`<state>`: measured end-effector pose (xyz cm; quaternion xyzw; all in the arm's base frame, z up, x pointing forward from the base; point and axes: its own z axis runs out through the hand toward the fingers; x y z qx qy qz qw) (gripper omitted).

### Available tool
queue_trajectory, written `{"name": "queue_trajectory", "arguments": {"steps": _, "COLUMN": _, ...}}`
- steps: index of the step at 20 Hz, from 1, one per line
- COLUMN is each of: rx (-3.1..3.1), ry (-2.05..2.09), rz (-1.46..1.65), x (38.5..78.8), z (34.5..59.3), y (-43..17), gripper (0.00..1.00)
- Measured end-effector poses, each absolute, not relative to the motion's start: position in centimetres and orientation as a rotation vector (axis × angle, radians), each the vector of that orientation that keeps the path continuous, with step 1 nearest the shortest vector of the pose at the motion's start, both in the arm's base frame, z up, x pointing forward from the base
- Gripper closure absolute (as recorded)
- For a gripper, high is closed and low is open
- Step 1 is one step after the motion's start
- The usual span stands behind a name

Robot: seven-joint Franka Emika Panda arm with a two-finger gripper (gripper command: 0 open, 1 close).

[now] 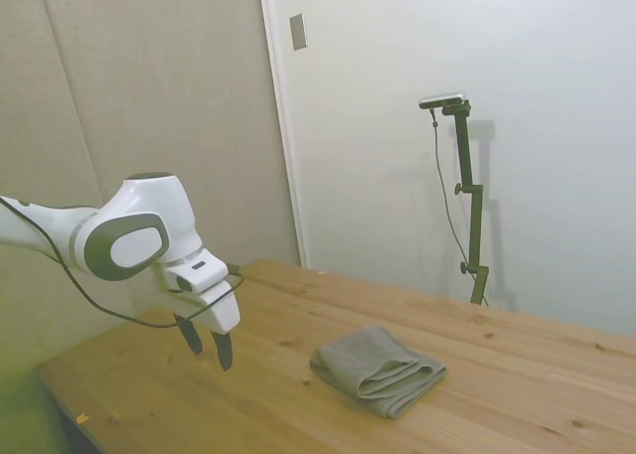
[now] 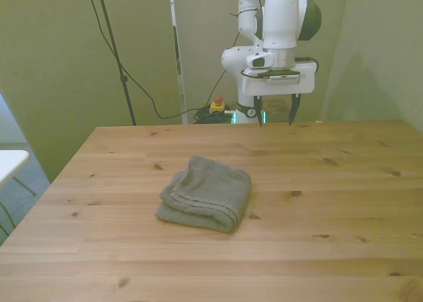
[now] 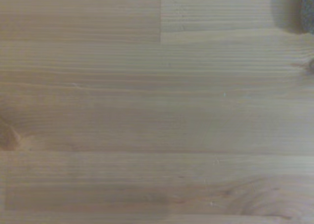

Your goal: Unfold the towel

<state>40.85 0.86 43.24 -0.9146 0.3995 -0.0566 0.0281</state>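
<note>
Terry towel [image 2: 206, 193], folded mid-table and well apart from the empty gripper [image 2: 275, 112] with its fingers spread, looks soft, light and floppy, so pinching a loose top-layer corner seems best

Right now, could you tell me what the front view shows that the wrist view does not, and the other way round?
Only the front view shows the whole folded towel, lying in layers on the wooden table, and the open gripper raised near the table's far edge, apart from the towel. It also shows cables and a red-and-yellow button behind the table. Only the wrist view shows the wood grain close up. Both show bare tabletop; a dark patch at the wrist picture's edge may be towel, but I cannot tell.
</note>
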Motion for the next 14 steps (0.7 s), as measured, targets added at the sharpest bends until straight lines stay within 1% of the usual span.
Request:
{"name": "queue_trajectory", "arguments": {"steps": 4, "rx": -2.799, "ry": 1.246, "rz": -0.164, "x": 40.9, "z": 43.2, "y": -0.1, "gripper": 0.0}}
{"name": "queue_trajectory", "arguments": {"steps": 7, "rx": -2.751, "ry": 1.314, "rz": -0.183, "x": 41.0, "z": 43.6, "y": -2.2, "gripper": 0.0}}
{"name": "queue_trajectory", "arguments": {"steps": 14, "rx": -2.514, "ry": 1.59, "rz": -0.286, "x": 41.6, "z": 45.3, "y": -12.9, "gripper": 0.0}}
